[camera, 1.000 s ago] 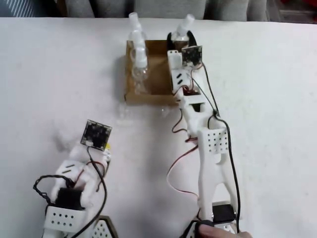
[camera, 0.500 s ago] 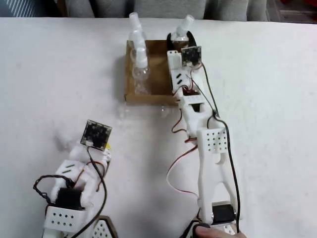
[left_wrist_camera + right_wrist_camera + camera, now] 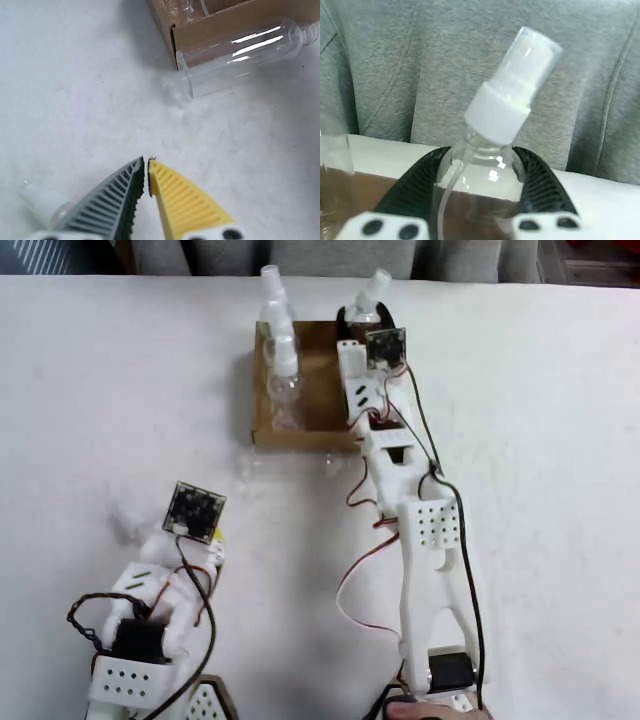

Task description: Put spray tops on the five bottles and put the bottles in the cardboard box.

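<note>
Well, the right gripper (image 3: 480,162) is clenched round a clear bottle (image 3: 479,175) at the far right corner of the cardboard box (image 3: 318,390). The bottle's long axis is near upright, and its spray top (image 3: 512,92) leans a little to the right. The high view adds two capped bottles (image 3: 283,365) along the box's left side. The left gripper (image 3: 146,165), fingers pressed together on nothing, hangs over the table (image 3: 75,90) — its wrist view shows an uncapped bottle (image 3: 240,52) lying along the box's near wall, neck pointing right, and a loose spray top (image 3: 42,202) beside the gripper.
</note>
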